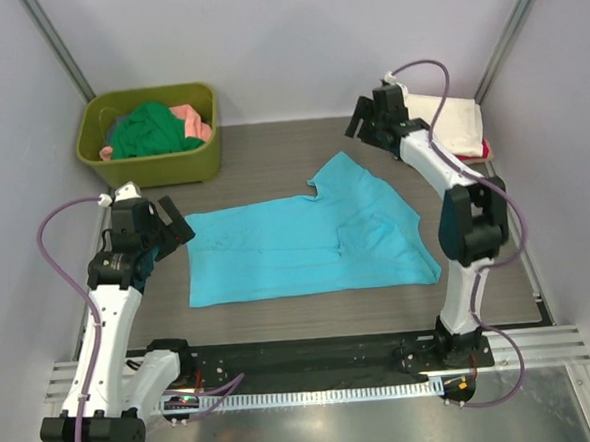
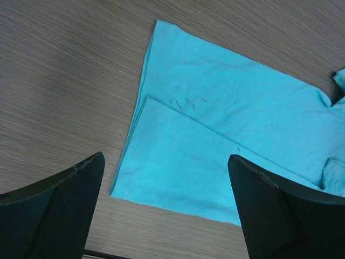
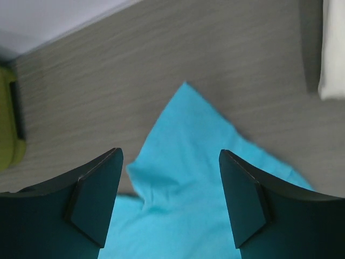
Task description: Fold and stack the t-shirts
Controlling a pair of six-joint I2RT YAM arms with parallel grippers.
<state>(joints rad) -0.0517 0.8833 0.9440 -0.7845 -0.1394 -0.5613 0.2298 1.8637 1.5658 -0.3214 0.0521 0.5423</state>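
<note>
Tabletop of grey wood-grain laminate [image 1: 271, 152] fills mid-frame. Olive-green plastic tub [image 1: 152, 172] at upper left holds a dark green shirt [image 1: 149, 130] and a salmon-pink shirt [image 1: 197, 125]. At upper right, a cream-white folded shirt [image 1: 449, 121] lies over a red shirt [image 1: 487, 150]. Bright turquoise-blue t-shirt [image 1: 297, 246] lies flat at centre, partly folded, one sleeve pointing up. Left gripper [image 1: 175, 223] hovers at its left edge, jaws wide, empty. Right gripper [image 1: 361, 117] is near the sleeve tip, jaws apart, empty.
</note>
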